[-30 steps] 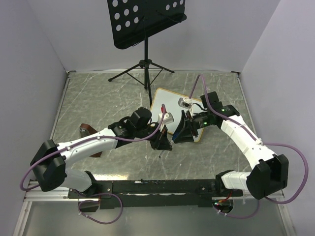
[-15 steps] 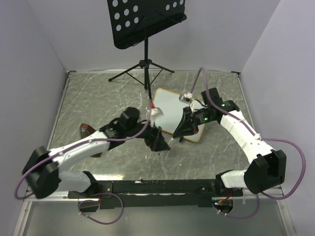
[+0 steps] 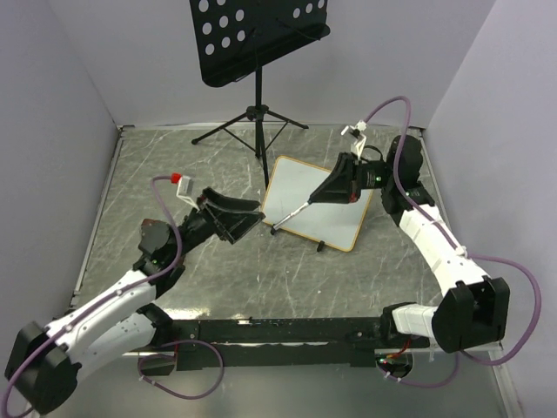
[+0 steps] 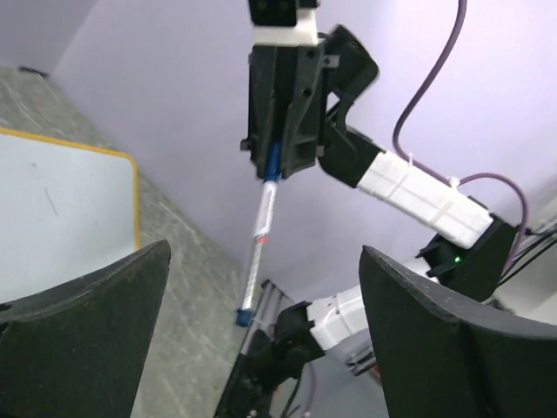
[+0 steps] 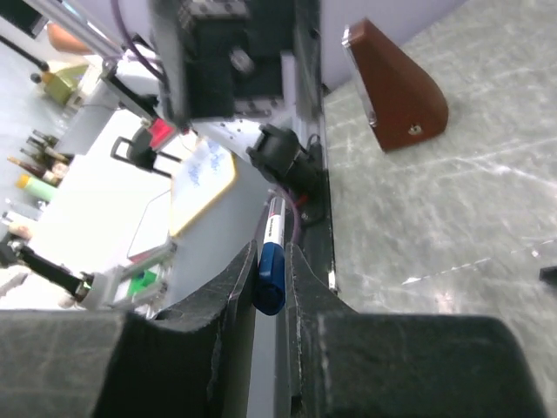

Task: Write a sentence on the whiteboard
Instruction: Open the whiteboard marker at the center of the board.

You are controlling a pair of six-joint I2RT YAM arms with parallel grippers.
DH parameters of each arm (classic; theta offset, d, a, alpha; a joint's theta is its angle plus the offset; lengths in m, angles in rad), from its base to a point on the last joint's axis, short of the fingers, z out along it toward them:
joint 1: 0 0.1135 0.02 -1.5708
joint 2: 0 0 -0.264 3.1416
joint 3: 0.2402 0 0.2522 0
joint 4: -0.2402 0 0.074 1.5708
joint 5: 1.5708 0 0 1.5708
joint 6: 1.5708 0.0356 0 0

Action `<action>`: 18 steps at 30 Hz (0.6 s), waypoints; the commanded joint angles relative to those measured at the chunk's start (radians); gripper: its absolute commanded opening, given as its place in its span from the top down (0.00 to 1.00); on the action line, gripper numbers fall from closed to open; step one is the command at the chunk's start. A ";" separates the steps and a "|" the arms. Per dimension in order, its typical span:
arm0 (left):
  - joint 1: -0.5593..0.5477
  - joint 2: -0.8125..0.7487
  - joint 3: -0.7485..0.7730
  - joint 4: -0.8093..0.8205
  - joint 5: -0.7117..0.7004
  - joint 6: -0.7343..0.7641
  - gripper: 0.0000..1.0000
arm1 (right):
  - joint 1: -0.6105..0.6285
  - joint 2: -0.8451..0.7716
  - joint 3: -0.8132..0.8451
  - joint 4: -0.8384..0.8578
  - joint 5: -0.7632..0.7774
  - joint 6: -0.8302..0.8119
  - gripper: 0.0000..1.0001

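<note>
Left gripper [image 3: 242, 219], nearest: jaws spread wide, holding nothing, just left of the whiteboard [image 3: 335, 222] and apart from it. The whiteboard lies on the table [image 3: 174, 174], right of centre. Right gripper [image 3: 320, 197], above the board, is clamped on a marker [image 3: 294, 215] slanting down toward the board's near left edge. Music stand [image 3: 258, 35] at the back.
</note>
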 commanded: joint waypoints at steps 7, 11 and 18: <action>-0.047 0.131 0.040 0.279 -0.039 -0.101 0.12 | 0.032 0.032 -0.025 0.810 0.067 0.717 1.00; -0.098 0.184 0.057 0.366 -0.058 -0.090 0.13 | 0.050 0.038 -0.028 0.700 0.128 0.630 1.00; -0.167 0.229 0.053 0.452 -0.168 -0.060 0.19 | 0.056 0.095 -0.062 0.847 0.197 0.748 1.00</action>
